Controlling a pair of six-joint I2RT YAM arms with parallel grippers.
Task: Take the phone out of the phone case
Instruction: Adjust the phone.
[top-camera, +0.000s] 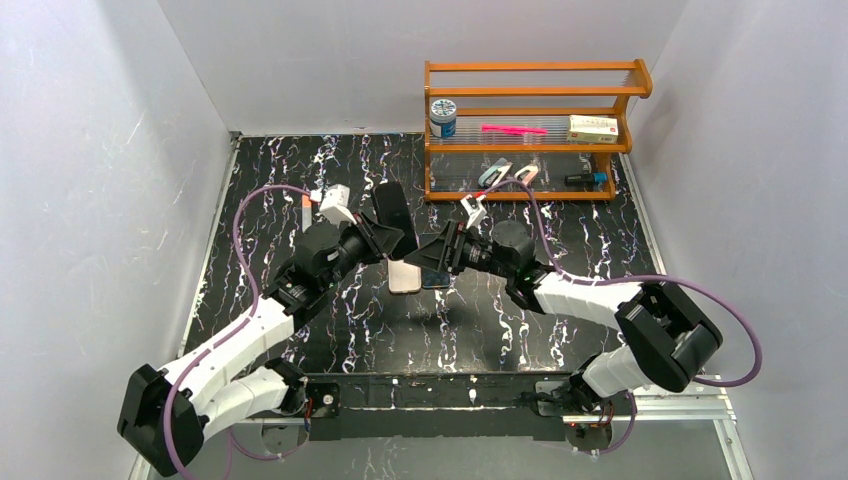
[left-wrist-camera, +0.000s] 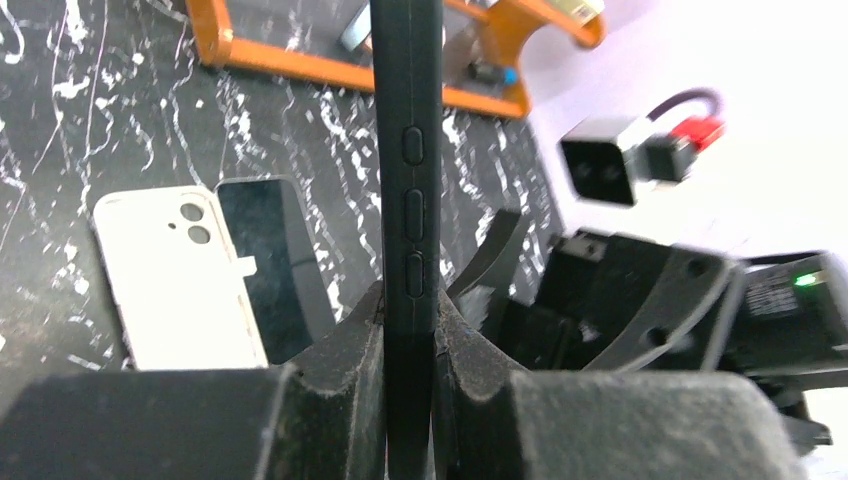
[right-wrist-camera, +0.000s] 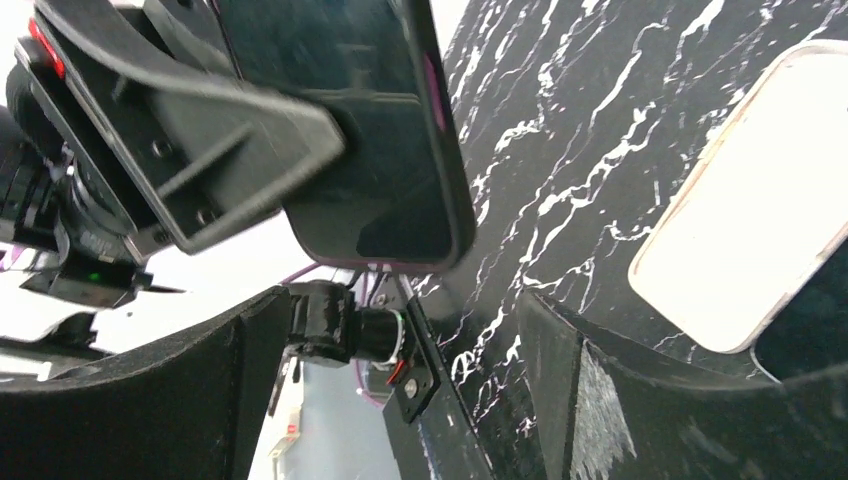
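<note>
Phone case, black, side buttons showing: held upright above the table, clamped edge-on in my left gripper. A glossy face fills its frame, so I judge the phone not yet out. Right gripper: fingers spread, holding nothing, just beside the case. Step: brace, then peel. Next: right fingers must catch one rim and pry.

Left wrist view: black case runs off the top edge; its lower end is buried between the fingers of the left hand. Right wrist view: white slab cropped at the right edge. Shelf items include a jar and a small box.
</note>
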